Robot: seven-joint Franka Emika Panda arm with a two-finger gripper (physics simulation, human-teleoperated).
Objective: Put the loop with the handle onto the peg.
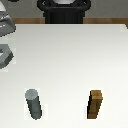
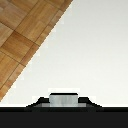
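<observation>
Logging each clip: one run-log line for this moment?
peg upright, bare | loop at exterior view's left edge, off peg | brown block upright | grasp: cannot tell

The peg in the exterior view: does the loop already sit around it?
No, the peg stands bare on the white table, with nothing around it, apart from the brown block to the exterior view's right.

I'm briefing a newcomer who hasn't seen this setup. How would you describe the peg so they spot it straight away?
Start at the white table and look along its near edge, where two short upright things stand. The peg is the one toward the exterior view's left. It is a matte grey round cylinder, while its neighbour, the block, is brown, wooden and square-edged.
</observation>
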